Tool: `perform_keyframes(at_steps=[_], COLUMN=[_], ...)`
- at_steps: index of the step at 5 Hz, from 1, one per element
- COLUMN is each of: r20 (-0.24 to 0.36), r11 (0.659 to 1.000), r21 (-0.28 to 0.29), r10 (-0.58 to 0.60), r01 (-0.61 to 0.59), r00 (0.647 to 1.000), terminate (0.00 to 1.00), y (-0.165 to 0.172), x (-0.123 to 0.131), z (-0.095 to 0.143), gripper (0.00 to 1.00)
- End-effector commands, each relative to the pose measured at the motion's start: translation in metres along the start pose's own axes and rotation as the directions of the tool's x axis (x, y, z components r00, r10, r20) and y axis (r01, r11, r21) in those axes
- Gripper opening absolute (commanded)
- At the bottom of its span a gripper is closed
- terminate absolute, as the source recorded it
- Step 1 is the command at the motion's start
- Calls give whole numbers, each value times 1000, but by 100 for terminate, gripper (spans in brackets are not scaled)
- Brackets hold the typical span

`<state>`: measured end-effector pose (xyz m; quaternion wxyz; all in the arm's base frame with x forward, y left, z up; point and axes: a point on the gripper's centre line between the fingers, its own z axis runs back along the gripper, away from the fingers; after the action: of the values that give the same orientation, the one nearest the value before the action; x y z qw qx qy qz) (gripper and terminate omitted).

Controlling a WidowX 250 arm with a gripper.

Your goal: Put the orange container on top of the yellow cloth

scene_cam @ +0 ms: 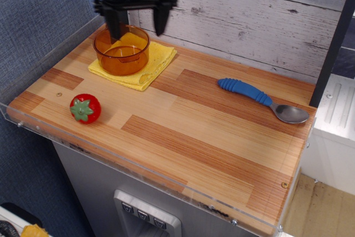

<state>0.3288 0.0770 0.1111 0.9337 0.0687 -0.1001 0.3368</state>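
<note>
The gripper (137, 26) is up above the back of the bowl (121, 49), fingers spread wide and holding nothing. One finger (115, 28) lines up with the bowl's back rim, but can't tell if it's touching; the other hangs in front of the plank wall (249, 15).

The bowl sits on the cloth (156, 62), near its far left side, with yellow showing at the front and right. Both are at the back left corner of the wooden table (194, 131).

The table has a clear lip along the front and left edges, the whitewashed plank wall behind, and blue fabric on the left. Lots of bare wood through the middle and front right.

A tomato toy (85, 108) sits near the front left edge, well apart from the cloth. A blue-handled spoon (263, 100) lies over on the right, far from everything.
</note>
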Motion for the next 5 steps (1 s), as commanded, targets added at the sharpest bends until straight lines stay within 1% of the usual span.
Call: perform_keyframes(at_steps=[1,2,3,4,5], r20=[58,86,83,94,102], r11=[984,966,944,894,866], r21=[-24,-38,-77,-119,-139], r10=[-173,-253,-315,-423,-470], r01=[175,257,321,432,480], r00=[983,964,946,901,877], terminate=[0,0,0,0,0], y=[-23,-46,-71,-97,-107], x=[-46,-57,-63,-76,-86], z=[31,35,34,28,27], gripper=[100,100,100,100,100])
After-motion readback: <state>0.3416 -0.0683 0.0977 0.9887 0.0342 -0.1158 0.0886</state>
